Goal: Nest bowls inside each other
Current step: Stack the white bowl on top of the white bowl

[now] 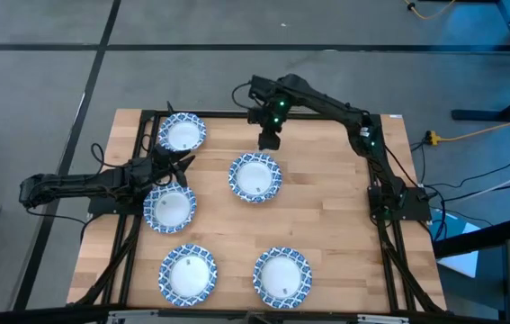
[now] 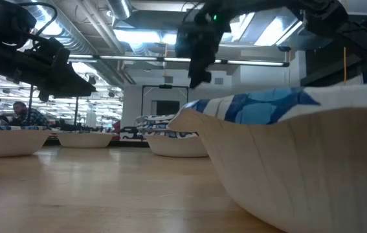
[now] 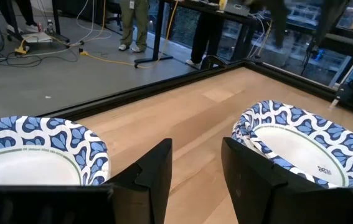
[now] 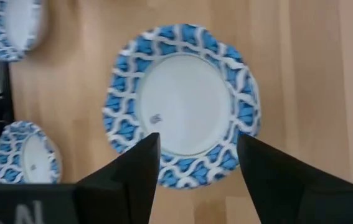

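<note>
A: Right gripper (image 4: 195, 168)?
B: Fingers parted, empty, above the middle bowl (image 4: 182, 102) on the tabletop (image 4: 301, 93).
A: Left gripper (image 3: 196, 177)?
B: Fingers apart, nothing held, a bowl (image 3: 36, 152) either side.

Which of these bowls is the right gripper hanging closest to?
The middle bowl, alone near the table's centre. The right gripper hangs open just beyond its far rim; the other four bowls lie farther off, along the left side and near edge.

Right pincer (image 1: 269, 140) open; left pincer (image 1: 179, 163) parted.
</note>
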Controlling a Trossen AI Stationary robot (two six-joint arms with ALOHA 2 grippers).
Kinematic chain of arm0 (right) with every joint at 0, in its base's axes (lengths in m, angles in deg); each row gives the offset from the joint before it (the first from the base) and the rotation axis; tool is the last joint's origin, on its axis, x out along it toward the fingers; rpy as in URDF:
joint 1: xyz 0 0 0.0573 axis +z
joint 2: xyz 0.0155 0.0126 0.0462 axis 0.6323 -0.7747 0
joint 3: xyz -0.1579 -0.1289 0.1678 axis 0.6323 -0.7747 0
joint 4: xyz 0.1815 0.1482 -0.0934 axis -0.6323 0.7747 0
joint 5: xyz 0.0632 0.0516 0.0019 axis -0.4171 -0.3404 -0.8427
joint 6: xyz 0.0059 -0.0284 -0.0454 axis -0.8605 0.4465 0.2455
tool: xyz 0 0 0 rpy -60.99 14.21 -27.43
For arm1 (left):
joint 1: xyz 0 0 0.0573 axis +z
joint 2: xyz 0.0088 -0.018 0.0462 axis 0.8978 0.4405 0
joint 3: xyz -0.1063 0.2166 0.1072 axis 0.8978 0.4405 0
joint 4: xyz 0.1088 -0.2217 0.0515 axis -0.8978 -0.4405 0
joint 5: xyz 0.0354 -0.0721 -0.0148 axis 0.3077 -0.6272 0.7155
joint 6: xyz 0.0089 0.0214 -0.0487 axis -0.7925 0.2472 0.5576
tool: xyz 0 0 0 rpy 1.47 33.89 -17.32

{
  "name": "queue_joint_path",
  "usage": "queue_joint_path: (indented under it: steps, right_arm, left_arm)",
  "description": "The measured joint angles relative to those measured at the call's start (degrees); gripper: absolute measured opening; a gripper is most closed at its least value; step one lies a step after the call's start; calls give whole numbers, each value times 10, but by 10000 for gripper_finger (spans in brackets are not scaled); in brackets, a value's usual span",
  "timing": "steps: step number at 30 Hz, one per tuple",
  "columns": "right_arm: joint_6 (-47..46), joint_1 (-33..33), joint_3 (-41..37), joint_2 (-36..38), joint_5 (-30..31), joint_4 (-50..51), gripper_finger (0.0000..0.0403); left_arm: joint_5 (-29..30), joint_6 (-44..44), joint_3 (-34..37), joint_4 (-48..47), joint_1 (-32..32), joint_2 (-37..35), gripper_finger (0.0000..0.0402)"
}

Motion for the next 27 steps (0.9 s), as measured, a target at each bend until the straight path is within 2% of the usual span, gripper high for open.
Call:
queue_joint_path:
  steps: [6, 11, 21, 27]
  right_arm:
    - [0, 20, -44, 90, 11, -16, 213]
    - [-15, 42, -135, 186, 15, -73, 213]
    - [-122, 96, -522, 426, 53, -367, 213]
    - [-225, 152, -729, 526, 51, -482, 213]
  left_arm:
    - [0, -1, 0, 0, 0, 0, 133]
    - [0, -2, 0, 0, 0, 0, 133]
    - [0, -5, 0, 0, 0, 0, 133]
    - [0, -6, 0, 0, 0, 0, 133]
